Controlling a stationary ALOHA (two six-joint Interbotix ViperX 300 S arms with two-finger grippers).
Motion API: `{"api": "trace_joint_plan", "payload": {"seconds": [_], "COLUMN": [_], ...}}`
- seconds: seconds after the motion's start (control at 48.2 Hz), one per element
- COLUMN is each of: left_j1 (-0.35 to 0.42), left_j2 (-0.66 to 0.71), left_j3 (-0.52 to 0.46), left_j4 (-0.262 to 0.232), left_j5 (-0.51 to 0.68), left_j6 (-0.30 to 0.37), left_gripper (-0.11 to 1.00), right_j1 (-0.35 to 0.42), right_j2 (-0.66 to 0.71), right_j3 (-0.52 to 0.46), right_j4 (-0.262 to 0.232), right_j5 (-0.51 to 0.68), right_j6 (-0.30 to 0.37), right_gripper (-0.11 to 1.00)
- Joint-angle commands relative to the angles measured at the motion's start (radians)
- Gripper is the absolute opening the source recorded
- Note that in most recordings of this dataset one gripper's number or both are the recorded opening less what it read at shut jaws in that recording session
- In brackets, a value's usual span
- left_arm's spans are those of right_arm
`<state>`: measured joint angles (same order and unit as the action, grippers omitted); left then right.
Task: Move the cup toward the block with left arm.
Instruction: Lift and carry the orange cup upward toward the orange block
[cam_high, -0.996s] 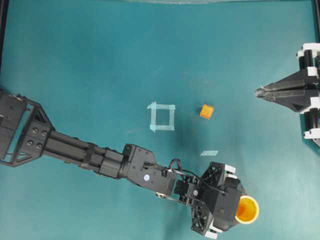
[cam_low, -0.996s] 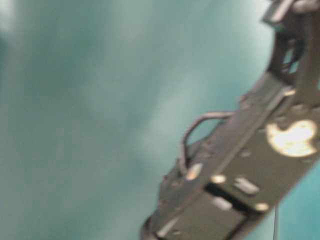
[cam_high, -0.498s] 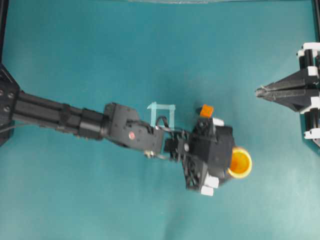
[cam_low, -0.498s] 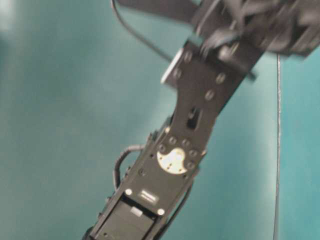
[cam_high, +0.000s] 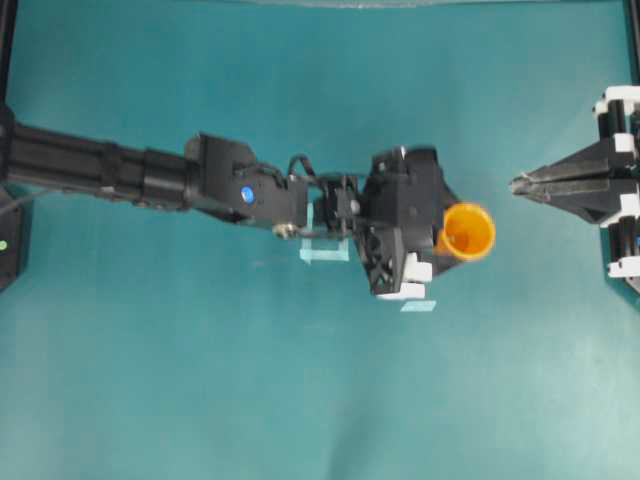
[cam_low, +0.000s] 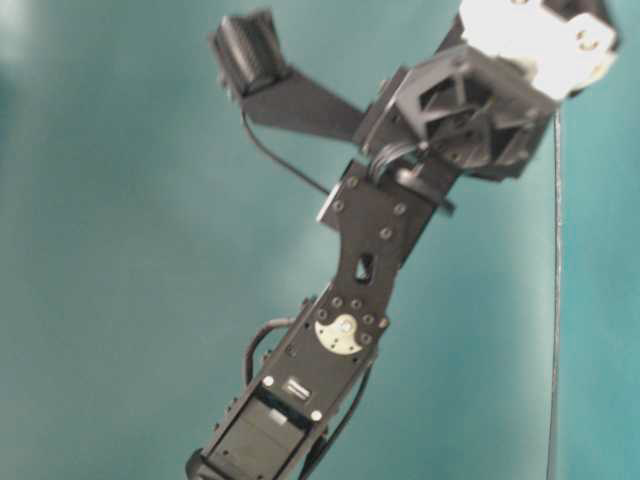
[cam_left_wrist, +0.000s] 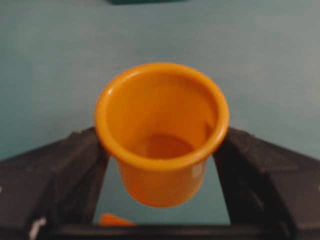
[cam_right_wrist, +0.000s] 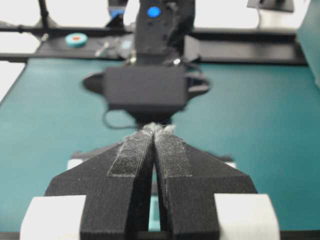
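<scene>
under left gripper (cam_high: 441, 240): cup (cam_high: 467, 231) held, block (cam_left_wrist: 112, 219) likely hidden.

Cup (cam_high: 467, 231) betw. left claw (cam_high: 440, 235) fingers

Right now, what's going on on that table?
The left gripper is shut on the cup and holds it upright over the teal table, past the tape square. The overhead view doesn't show the block; an orange scrap low in the left wrist view may be it. The right gripper sits shut at the right edge, apart from it all.
</scene>
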<state>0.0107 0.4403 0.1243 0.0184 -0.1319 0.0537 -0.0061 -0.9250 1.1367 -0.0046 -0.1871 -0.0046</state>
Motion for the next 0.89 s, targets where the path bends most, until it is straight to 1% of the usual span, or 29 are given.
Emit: {"api": "trace_joint_plan", "payload": {"seconds": [0.0, 0.166, 0.373, 0.581, 0.871], "left_j1": [0.020, 0.048, 0.060, 0.060, 0.060], "left_j2": [-0.063, -0.110, -0.163, -0.196, -0.199], "left_j3": [0.003, 0.058, 0.123, 0.146, 0.153], "left_j4": [0.002, 0.003, 0.003, 0.003, 0.003], "left_j5": [-0.026, -0.083, -0.163, -0.170, -0.169], "left_j6": [0.003, 0.003, 0.002, 0.002, 0.002], "left_gripper": [0.66, 0.66, 0.66, 0.66, 0.66], "right_j1": [0.000, 0.000, 0.000, 0.000, 0.000], "right_j2": [0.003, 0.003, 0.003, 0.003, 0.003], "right_j3": [-0.031, -0.031, -0.031, -0.031, -0.037], "right_j4": [0.000, 0.000, 0.000, 0.000, 0.000], "right_j5": [0.000, 0.005, 0.005, 0.005, 0.005], "right_j6": [-0.002, -0.002, -0.006, -0.006, -0.006], "right_gripper": [0.00, 0.00, 0.00, 0.00, 0.00]}}
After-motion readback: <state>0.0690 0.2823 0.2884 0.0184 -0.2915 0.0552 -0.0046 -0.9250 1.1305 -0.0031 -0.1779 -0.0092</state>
